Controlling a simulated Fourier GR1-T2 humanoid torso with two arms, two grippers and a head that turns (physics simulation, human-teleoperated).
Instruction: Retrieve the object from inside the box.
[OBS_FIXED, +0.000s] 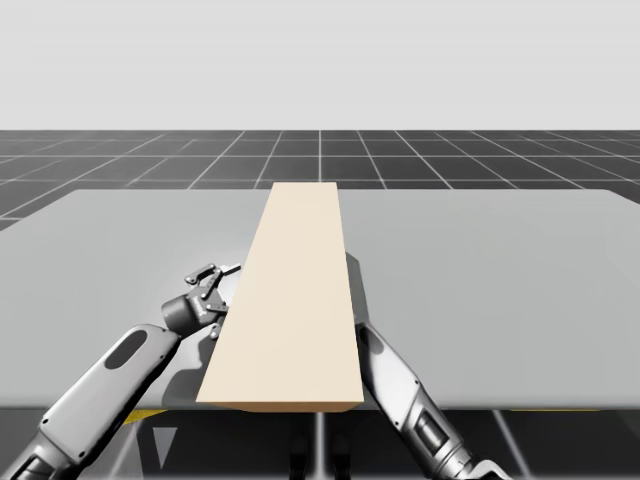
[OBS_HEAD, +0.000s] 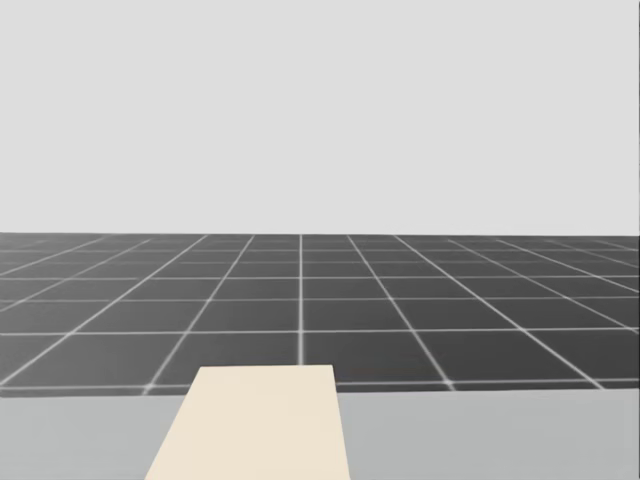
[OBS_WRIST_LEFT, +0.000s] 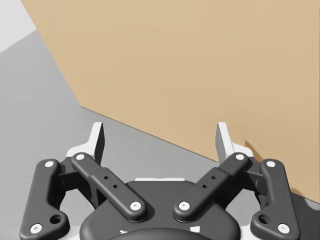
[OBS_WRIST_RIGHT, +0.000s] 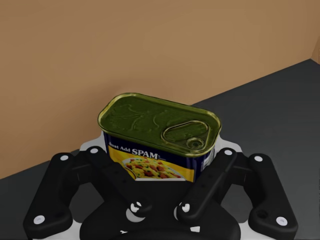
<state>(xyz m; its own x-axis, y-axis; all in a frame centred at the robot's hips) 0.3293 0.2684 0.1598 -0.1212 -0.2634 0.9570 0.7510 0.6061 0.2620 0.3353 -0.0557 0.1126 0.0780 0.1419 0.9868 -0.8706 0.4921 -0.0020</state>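
Note:
A long tan box lies lengthwise on the grey table; its far end shows in the head view. My left gripper stands open beside the box's left outer wall, with nothing between its fingers. My right arm reaches in under the box's right side. Inside, my right gripper is shut on a rectangular can with a green-gold pull-tab lid and blue and yellow sides. The can stands upright, close to the tan inner wall.
The table's front edge runs just below both forearms. Bare grey table spreads to the left and right of the box. Beyond the table lies a dark gridded floor.

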